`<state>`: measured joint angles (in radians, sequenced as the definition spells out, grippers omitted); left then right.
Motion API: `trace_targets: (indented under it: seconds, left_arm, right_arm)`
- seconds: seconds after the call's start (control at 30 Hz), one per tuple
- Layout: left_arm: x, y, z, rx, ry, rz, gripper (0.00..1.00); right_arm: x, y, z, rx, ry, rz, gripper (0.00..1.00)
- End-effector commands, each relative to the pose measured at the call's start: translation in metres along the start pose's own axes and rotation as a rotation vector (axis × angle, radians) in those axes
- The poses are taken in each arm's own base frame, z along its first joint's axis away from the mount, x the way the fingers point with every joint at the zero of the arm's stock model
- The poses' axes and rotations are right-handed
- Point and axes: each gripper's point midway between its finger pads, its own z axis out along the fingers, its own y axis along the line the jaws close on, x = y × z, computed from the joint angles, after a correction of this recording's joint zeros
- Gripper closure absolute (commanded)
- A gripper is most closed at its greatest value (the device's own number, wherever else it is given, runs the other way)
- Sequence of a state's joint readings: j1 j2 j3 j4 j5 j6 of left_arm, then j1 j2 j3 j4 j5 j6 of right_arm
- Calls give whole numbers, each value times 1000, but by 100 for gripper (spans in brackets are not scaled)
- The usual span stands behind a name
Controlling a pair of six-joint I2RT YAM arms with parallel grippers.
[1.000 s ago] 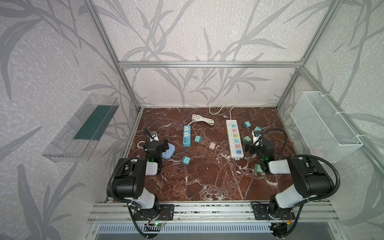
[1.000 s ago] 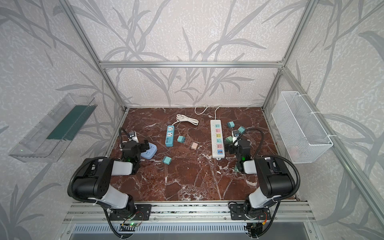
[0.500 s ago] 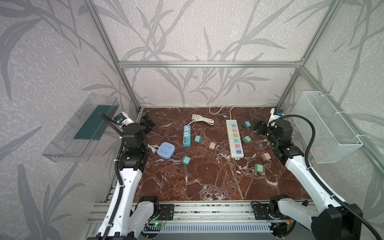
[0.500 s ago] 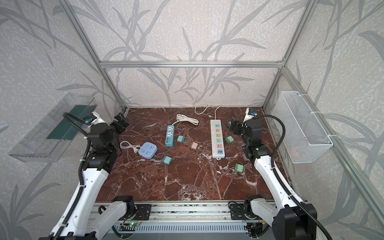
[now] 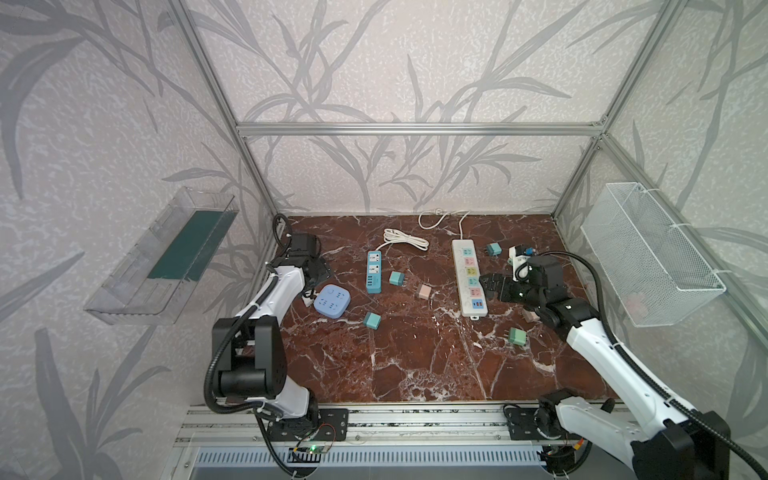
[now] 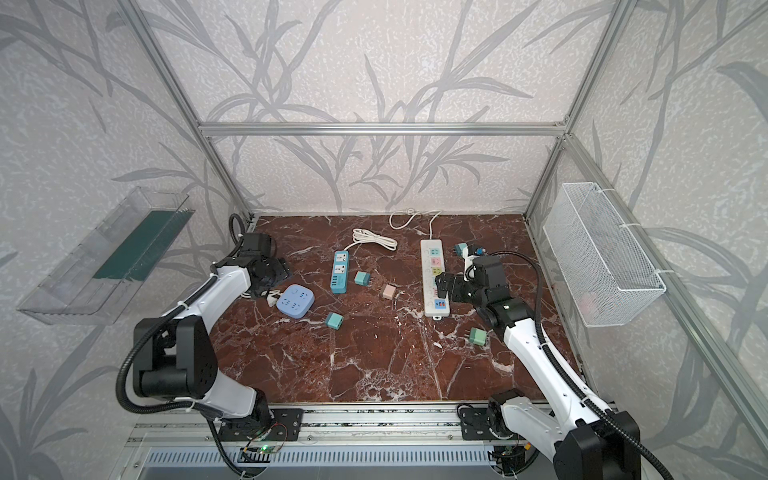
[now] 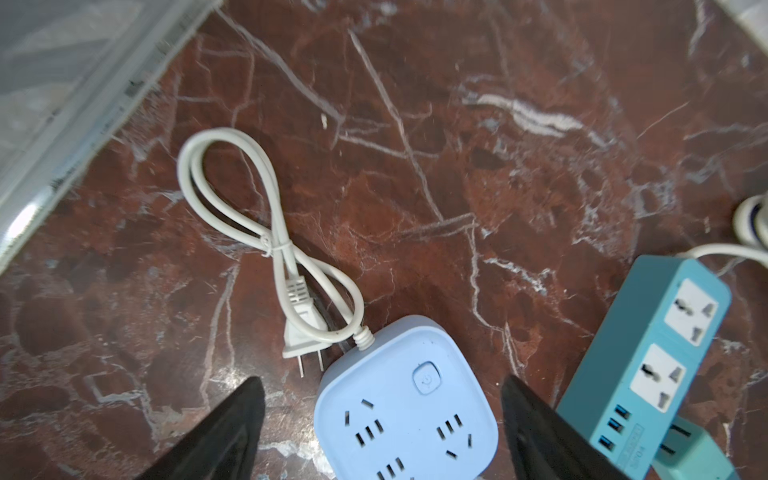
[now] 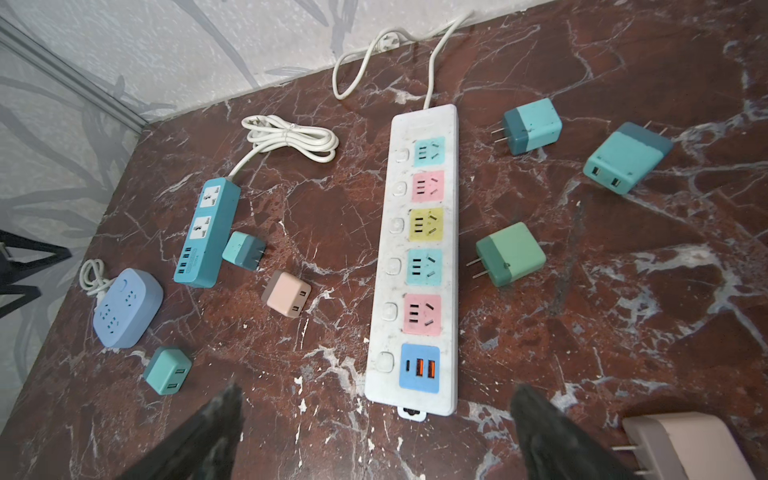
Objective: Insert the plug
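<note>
Several small plug adapters lie loose on the marble, among them a teal plug (image 5: 395,278), a pink plug (image 5: 424,291) and a green plug (image 8: 511,253). A long white power strip (image 5: 468,282) with coloured sockets lies right of centre. My right gripper (image 8: 379,390) hangs open and empty over its near end, also seen in a top view (image 6: 446,286). My left gripper (image 7: 381,380) is open and empty just above a light-blue square socket hub (image 7: 405,403), at the left edge in a top view (image 5: 319,272).
A blue short strip (image 5: 373,272) with a coiled white cord lies between hub and white strip. The hub's own white cord plug (image 7: 301,324) rests beside it. More adapters sit near my right arm (image 5: 517,336). A wire basket (image 5: 648,253) and a clear tray (image 5: 166,253) hang on the side walls.
Both arms have unfolded from the table's front edge and reached out. The left gripper rose slightly beside the blue hub; the right gripper swung in over the white strip.
</note>
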<state>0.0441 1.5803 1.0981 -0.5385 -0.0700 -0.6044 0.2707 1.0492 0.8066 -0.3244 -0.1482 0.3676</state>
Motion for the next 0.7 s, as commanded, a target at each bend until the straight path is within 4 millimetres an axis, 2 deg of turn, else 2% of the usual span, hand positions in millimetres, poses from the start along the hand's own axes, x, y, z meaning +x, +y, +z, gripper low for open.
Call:
trace_targets:
  seconds: [0.0, 0.13, 0.3, 0.37, 0.47, 0.67]
  left_arm:
    - [0, -16, 10, 55, 37, -24, 13]
    - [-17, -17, 21, 48, -25, -26, 13]
    - [-28, -25, 37, 51, -15, 31, 13]
    - [-24, -27, 46, 48, 17, 41, 15]
    - [-10, -18, 59, 16, 55, 18, 18]
    - [13, -12, 60, 25, 81, -17, 18]
  right_arm:
    - [8, 10, -4, -44, 41, -43, 1]
    - [9, 15, -2, -68, 38, -49, 1]
    - [13, 20, 0, -85, 52, -61, 1]
    - [15, 20, 1, -82, 56, -67, 1]
    - [17, 21, -1, -75, 60, -84, 1]
    - [13, 24, -8, -80, 34, -99, 1]
